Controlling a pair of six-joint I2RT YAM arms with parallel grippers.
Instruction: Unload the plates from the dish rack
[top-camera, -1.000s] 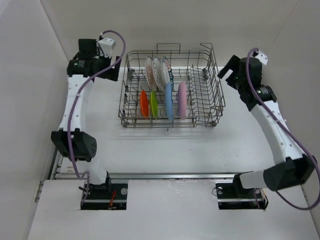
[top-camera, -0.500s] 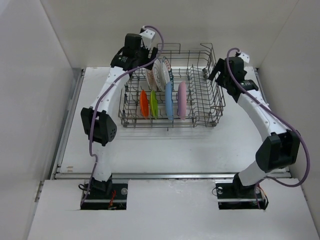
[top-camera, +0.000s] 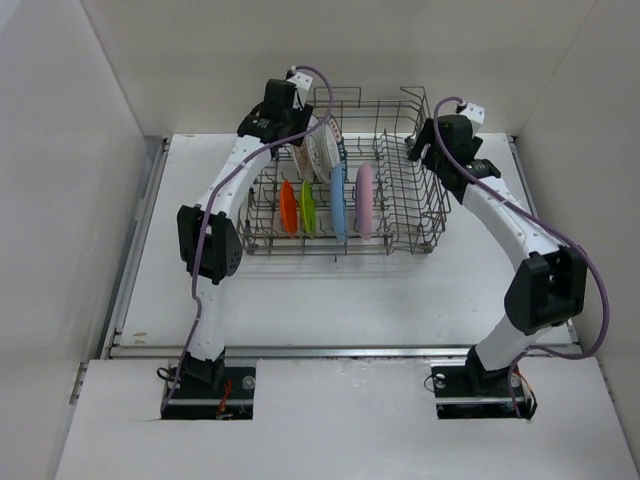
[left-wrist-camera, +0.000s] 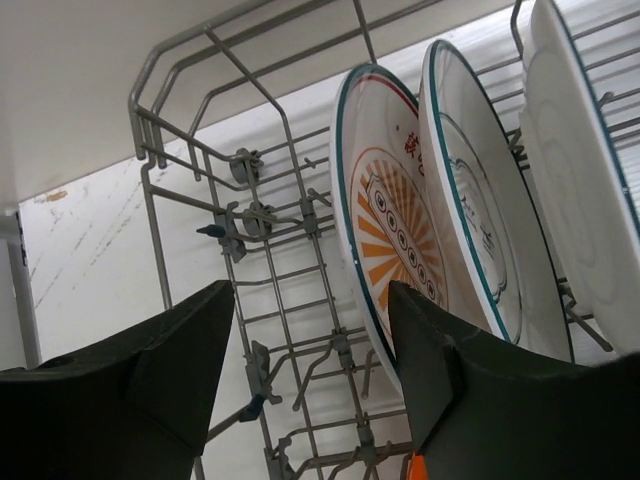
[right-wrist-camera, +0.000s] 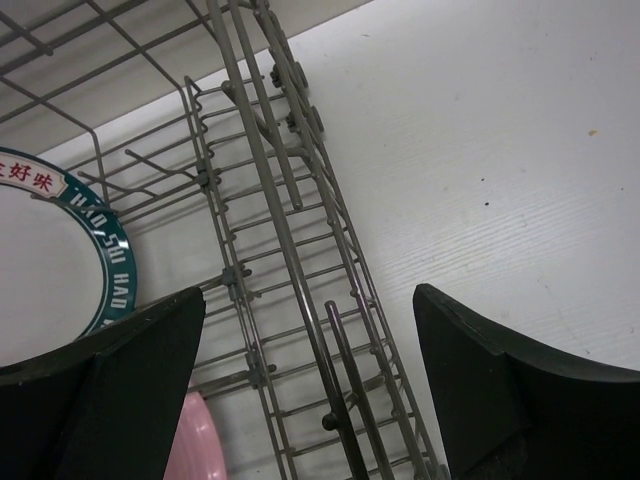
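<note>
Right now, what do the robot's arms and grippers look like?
The left arm and right arm are white links with black joints. A purple cable loops along each. The left gripper and right gripper have broad dark wedge-shaped fingers.

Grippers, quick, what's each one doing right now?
Left gripper: open, holding nothing, beside the sunburst plate.
Right gripper: open, holding nothing, at the rack side.
</note>
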